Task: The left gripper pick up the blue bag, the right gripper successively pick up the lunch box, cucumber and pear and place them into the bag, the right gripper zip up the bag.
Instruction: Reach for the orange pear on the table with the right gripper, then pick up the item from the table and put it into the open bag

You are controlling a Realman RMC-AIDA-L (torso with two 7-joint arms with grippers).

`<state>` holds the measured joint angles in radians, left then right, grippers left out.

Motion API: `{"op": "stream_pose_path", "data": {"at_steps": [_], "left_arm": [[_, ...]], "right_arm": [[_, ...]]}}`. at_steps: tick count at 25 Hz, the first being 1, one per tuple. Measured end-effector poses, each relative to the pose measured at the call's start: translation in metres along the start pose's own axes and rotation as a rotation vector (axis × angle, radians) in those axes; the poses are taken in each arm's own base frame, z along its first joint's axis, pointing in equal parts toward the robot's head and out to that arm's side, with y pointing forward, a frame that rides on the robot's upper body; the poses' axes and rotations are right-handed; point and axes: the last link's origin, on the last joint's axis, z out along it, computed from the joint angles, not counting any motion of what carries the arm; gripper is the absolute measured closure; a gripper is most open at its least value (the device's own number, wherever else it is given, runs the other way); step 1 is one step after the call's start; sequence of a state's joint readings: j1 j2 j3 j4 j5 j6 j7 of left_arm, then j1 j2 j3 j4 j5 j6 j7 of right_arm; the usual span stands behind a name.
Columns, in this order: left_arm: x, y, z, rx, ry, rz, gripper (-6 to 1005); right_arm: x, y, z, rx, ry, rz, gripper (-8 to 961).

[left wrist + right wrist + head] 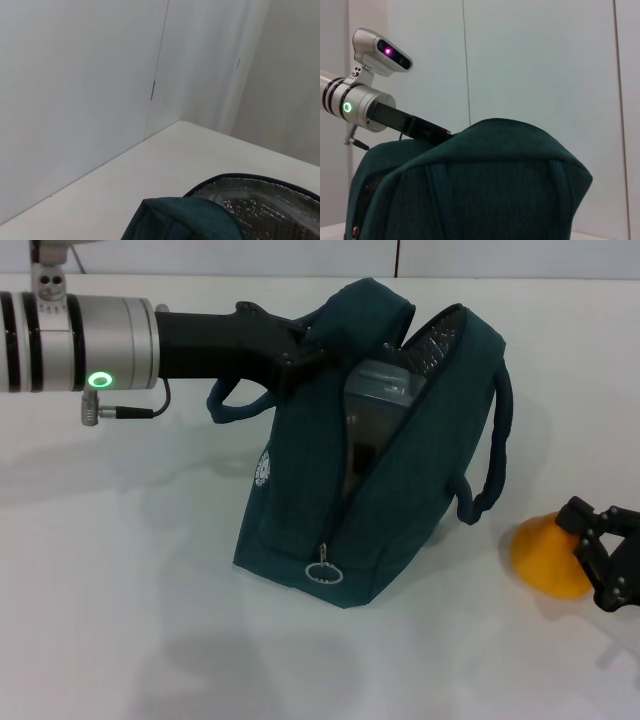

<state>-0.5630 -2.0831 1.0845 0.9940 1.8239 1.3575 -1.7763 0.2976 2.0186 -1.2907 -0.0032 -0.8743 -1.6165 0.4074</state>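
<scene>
The open bag [300, 500] is held up by the left gripper [290, 365]; the pear [545, 555] is at the right gripper's [590, 545] nearly closed fingers

The head view looks forward and down on the white table [120, 590], taking in the whole blue bag [300, 490]. The left wrist view sits close above the bag's open top [250, 200], facing the far walls. The right wrist view looks low across at the bag's right side [485, 185]. All three share the bag.
</scene>
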Motion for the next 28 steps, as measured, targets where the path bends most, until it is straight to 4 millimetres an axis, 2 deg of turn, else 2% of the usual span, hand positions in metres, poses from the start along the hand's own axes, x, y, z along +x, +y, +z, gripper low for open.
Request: {"op": "stream_pose_path", "data": {"at_steps": [6,10,14,17,22,25,28], "left_arm": [[0.000,0.000,0.000,0.000,0.000,0.000,955],[0.000,0.000,0.000,0.000,0.000,0.000,955],[0.001,-0.001,-0.001,0.004,0.003,0.001,955],[0.003,0.000,-0.001,0.002,0.005,0.004,955],[0.008,0.001,-0.002,-0.001,0.007,0.010,956],[0.011,0.002,-0.003,0.000,0.009,0.007,956],[0.012,0.002,-0.003,-0.001,0.009,0.008,956]], "right_arm": [[-0.003,-0.001,0.001,-0.012,-0.009,-0.014,911],[-0.012,-0.001,0.000,-0.032,-0.064,-0.035,921],[-0.035,-0.003,-0.007,-0.071,-0.203,-0.057,923],[-0.059,-0.011,-0.006,-0.127,-0.313,-0.022,922],[-0.096,-0.027,0.015,-0.276,-0.391,0.031,921],[-0.120,-0.034,0.040,-0.381,-0.401,0.071,920],[-0.133,-0.035,0.067,-0.469,-0.364,0.096,919]]}}
